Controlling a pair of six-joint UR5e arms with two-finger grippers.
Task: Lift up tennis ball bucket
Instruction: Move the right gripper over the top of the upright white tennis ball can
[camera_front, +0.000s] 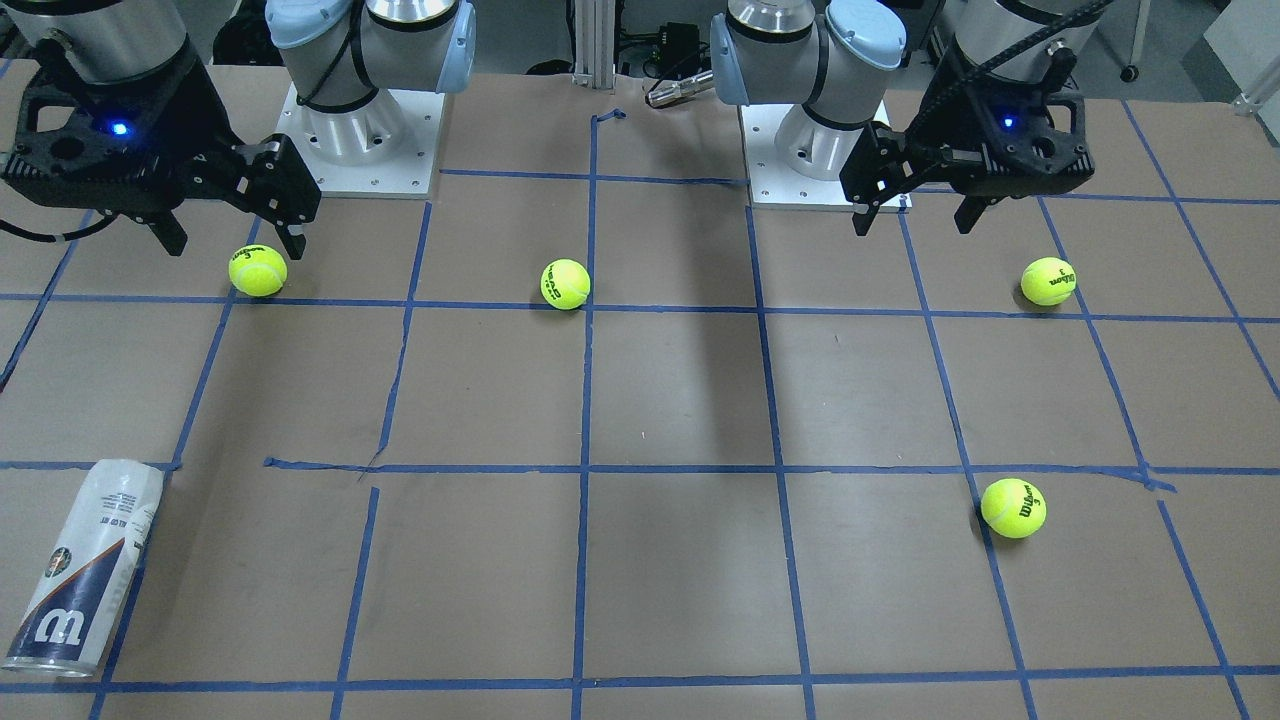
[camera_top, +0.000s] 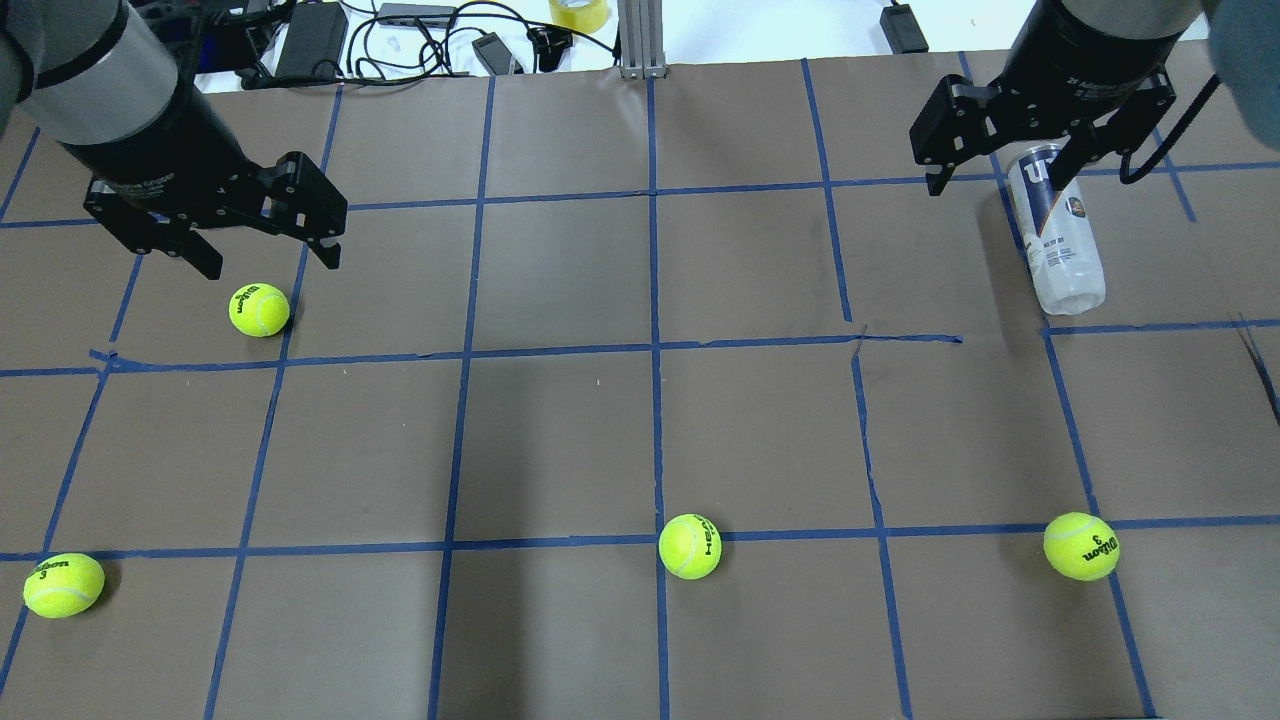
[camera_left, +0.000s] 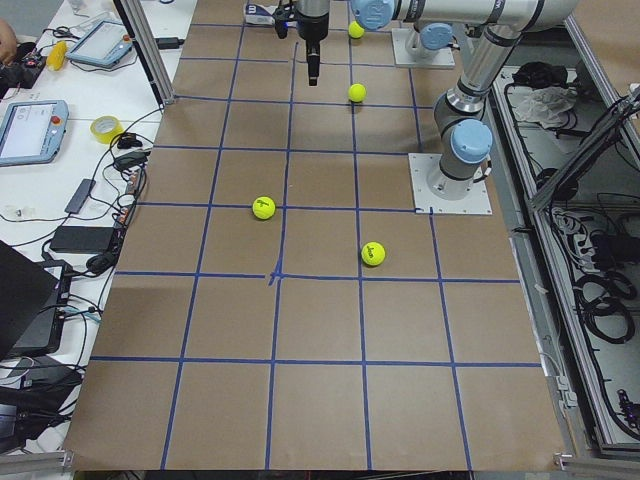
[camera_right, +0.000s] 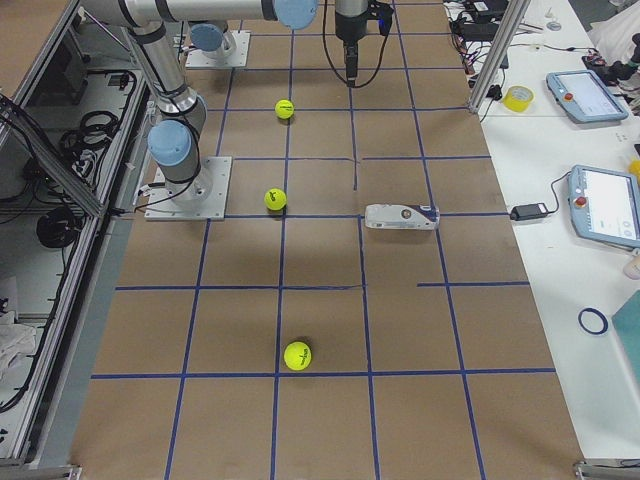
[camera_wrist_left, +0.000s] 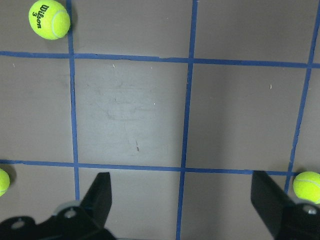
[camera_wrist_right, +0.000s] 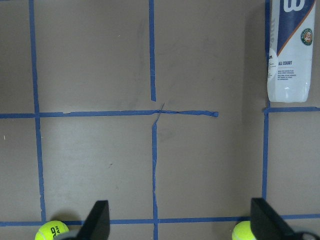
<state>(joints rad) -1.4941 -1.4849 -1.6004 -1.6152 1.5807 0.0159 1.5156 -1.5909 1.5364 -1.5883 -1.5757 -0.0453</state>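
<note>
Overhead exterior view: right gripper (camera_top: 998, 187) fingers spread wide, holding nothing, high above table (camera_top: 560, 440); left gripper (camera_top: 270, 258) same, wide apart, empty; tennis ball can (camera_top: 1065, 250) lies on side, robot's right, toward far edge, untouched; balls (camera_top: 690, 546) scattered around.

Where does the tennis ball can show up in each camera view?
Front-facing: tennis ball can lying bottom left.
Overhead: upper right, partly hidden by the right gripper.
Exterior left: likely the small white shape at the top edge.
Exterior right: centre right.
Left wrist: not in view.
Right wrist: top right corner.
Shared landmark: the broken blue tape line stopping short of it.
</note>
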